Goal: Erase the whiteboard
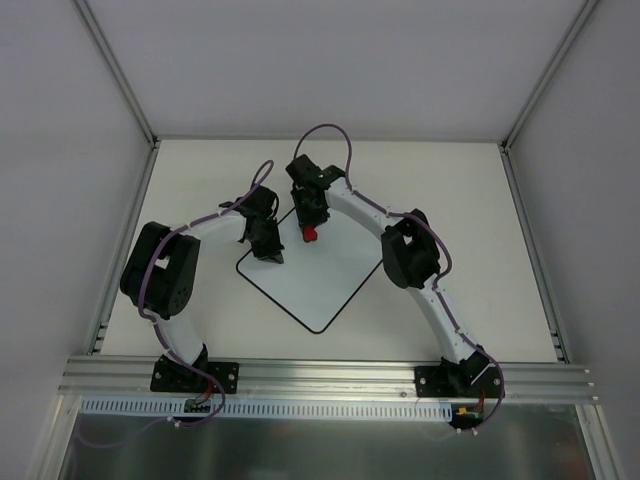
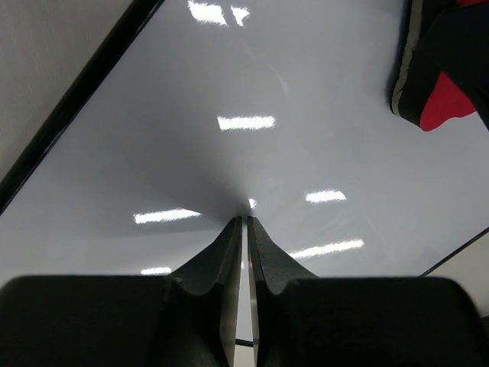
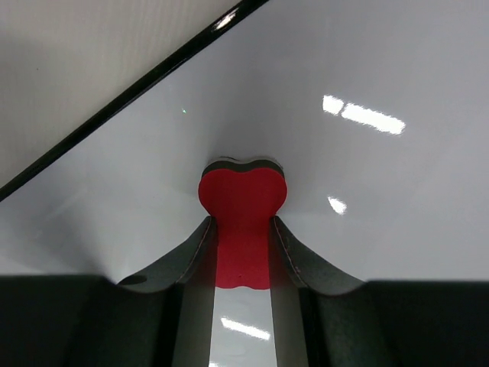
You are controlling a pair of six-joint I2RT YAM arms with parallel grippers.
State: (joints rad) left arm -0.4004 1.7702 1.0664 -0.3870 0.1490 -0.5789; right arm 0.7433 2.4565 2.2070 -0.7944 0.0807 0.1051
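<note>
The whiteboard [image 1: 320, 280] lies turned like a diamond on the table, white with a thin black edge; I see no writing on it. It fills the left wrist view [image 2: 229, 115] and the right wrist view [image 3: 367, 153]. My right gripper [image 1: 309, 228] is shut on the red eraser [image 3: 243, 222], whose dark pad rests on the board between its middle and far corner. My left gripper [image 1: 270, 252] is shut and empty, tips [image 2: 244, 222] pressed on the board near its left corner. The eraser shows at the upper right of the left wrist view [image 2: 443, 99].
The beige table [image 1: 450, 200] extends around the board. Grey walls with metal rails enclose it at left, right and back. An aluminium rail [image 1: 330, 375] carries both arm bases at the near edge.
</note>
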